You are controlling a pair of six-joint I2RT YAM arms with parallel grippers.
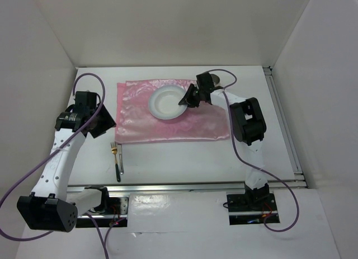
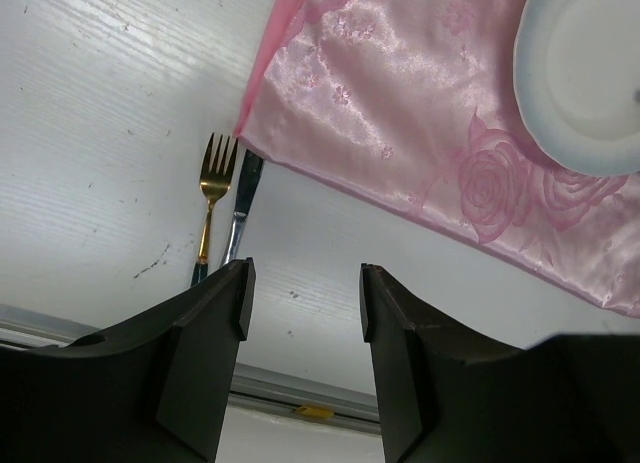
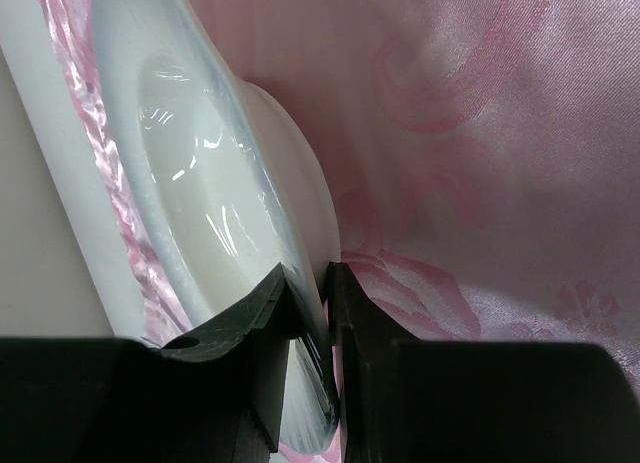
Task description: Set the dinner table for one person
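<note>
The white dinner table (image 1: 184, 158) fills the floor of a white-walled enclosure, with metal rails along its near and right edges and both arm bases bolted at the near edge. Closest to the arms, toward the near-left corner, a gold fork (image 1: 113, 149) and a silver knife (image 1: 119, 163) lie side by side on the bare tabletop. The fork's dark handle points to the near edge, and the fork is on the left, just beside the knife. Above and slightly left of them hangs the left gripper (image 2: 302, 298). Its two dark fingers stand well apart with nothing between them, and the fork's tines and the knife's blade show just beyond its fingertips. Past the cutlery, a shiny pink mat (image 1: 140, 116) with a rose pattern covers the middle of the table toward the far edge; its near-left corner lies close to the knife's tip. A round white plate (image 1: 166, 102) sits on the far half of the mat, roughly mid-table. The right gripper (image 1: 185, 98) reaches in from the right side and is closed on the plate's right rim — the wrist view shows the rim pinched between both fingertips. Whether that rim is raised off the cloth cannot be told. Behind the right wrist, near the far edge, is a small round grey object (image 1: 216, 78) — too hidden to identify.
</note>
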